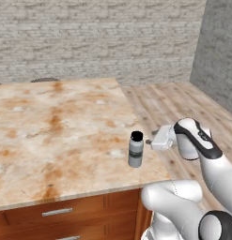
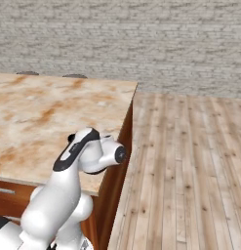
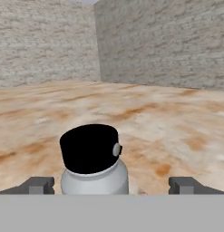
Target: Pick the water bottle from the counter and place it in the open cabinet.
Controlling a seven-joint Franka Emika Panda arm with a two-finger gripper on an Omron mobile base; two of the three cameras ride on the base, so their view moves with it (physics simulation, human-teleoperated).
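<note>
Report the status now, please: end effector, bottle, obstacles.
End effector open, fingertips either side of small grey black-capped water bottle. Bottle upright on beige marble counter, near its corner, not gripped. Nothing between them.

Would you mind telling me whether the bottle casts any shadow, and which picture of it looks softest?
Left base view: the water bottle stands sharp on the counter, with no clear shadow. Hand view: close up between the gripper fingertips, its cap edges look slightly soft and the lighting is flat.

A kitchen: a broad beige marble counter (image 1: 56,126) over reddish-brown wooden drawers (image 1: 65,213) with silver bar handles, pale brick walls (image 1: 98,37), plank floor (image 2: 190,166).
</note>
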